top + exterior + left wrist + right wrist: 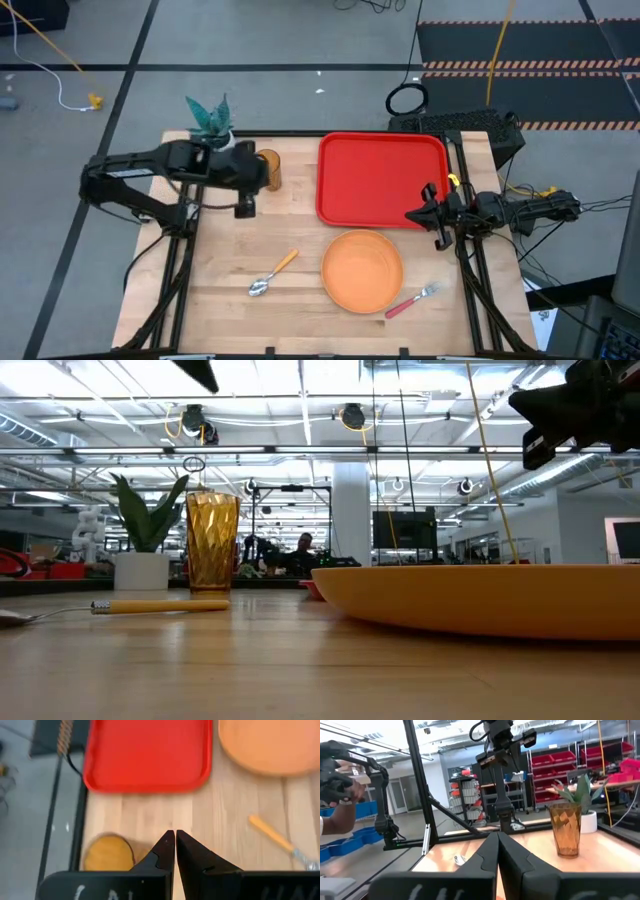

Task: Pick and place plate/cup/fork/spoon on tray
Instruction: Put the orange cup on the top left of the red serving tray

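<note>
The cup is partly covered in the high view by the left gripper, which hangs above the table's far left part with its fingers pressed together and nothing between them; in the left wrist view only the cup's rim shows, beside the fingertips. The tray lies bare against the table's far edge, right of centre, its near right corner partly hidden by the right gripper, whose fingers are likewise closed and empty. The plate sits just in front of the tray, near the table's front edge, and in the low view it fills the right foreground and blocks almost all of the tray. The fork lies just right of the plate toward the front right corner. The spoon lies left of the plate, its bowl pointing at the front edge. A white pot with a teal plant stands at the far left corner, its pot mostly hidden by the left arm. A blurred person shows at the edge of the right wrist view.
</note>
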Tool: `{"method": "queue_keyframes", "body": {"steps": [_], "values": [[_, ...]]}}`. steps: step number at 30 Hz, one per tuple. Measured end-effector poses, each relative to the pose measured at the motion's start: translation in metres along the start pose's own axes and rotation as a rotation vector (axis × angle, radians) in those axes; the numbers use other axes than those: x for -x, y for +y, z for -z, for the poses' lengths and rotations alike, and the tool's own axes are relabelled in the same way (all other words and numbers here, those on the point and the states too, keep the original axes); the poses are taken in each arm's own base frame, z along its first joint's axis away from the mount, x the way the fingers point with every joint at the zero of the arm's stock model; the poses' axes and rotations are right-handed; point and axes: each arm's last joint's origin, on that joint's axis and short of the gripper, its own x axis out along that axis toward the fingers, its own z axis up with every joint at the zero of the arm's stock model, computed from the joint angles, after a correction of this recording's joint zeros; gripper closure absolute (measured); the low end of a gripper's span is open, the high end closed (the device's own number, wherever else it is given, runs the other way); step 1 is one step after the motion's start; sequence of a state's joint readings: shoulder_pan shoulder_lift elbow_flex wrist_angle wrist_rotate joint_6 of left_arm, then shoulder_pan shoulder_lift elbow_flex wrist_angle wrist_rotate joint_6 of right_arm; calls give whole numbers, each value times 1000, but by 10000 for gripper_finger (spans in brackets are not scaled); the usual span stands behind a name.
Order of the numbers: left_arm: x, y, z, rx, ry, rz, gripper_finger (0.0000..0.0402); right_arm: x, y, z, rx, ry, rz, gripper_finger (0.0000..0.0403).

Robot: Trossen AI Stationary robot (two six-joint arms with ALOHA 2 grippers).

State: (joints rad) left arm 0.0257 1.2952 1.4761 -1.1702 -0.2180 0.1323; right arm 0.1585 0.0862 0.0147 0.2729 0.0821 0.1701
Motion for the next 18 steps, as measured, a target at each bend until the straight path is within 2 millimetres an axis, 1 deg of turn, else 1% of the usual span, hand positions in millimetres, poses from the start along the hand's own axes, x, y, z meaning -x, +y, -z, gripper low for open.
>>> {"method": "queue_keyframes", "body": {"steps": [5,10,13,18], "values": [[-21,-5,-2,18,117,14,380,-2,0,3,-34,33,6,403],[-35,-11,-7,-3,163,25,372,-4,0,3,-51,32,8,403],[-40,-9,-7,-6,179,11,345,-6,0,2,-52,23,6,403],[-43,1,-5,7,189,-14,281,-7,0,4,-50,43,9,403]]}}
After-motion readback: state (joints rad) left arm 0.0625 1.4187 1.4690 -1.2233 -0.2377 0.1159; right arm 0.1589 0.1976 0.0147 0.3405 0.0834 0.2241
